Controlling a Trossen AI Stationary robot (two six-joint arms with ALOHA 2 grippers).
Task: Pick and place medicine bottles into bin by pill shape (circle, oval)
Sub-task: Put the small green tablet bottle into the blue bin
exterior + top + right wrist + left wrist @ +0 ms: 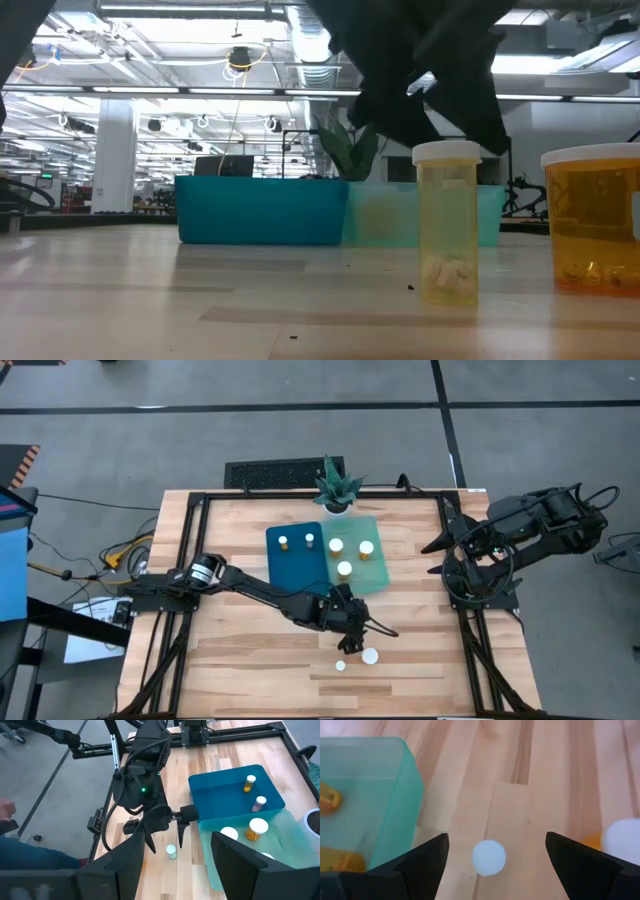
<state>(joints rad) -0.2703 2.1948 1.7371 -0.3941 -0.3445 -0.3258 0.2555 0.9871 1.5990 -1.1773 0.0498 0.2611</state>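
Two medicine bottles stand upright on the wooden table: a narrow-capped one [340, 665] [447, 225] and a wide-capped one [370, 655] [595, 220]. My left gripper [355, 640] [496, 837] hovers open just above and behind them. It slants down, and the narrow bottle's white cap [489, 857] shows between its fingers without touching them. The dark blue bin [297, 565] holds two bottles and the pale green bin [372, 575] holds three. My right gripper [433, 557] [177, 837] waits open, raised at the table's right side.
A potted green plant [335, 485] stands at the far edge behind the bins. The green bin's corner [395, 795] lies close beside my left gripper. Bare wood stretches along the near edge and to the left. Black frame rails run along the table's sides.
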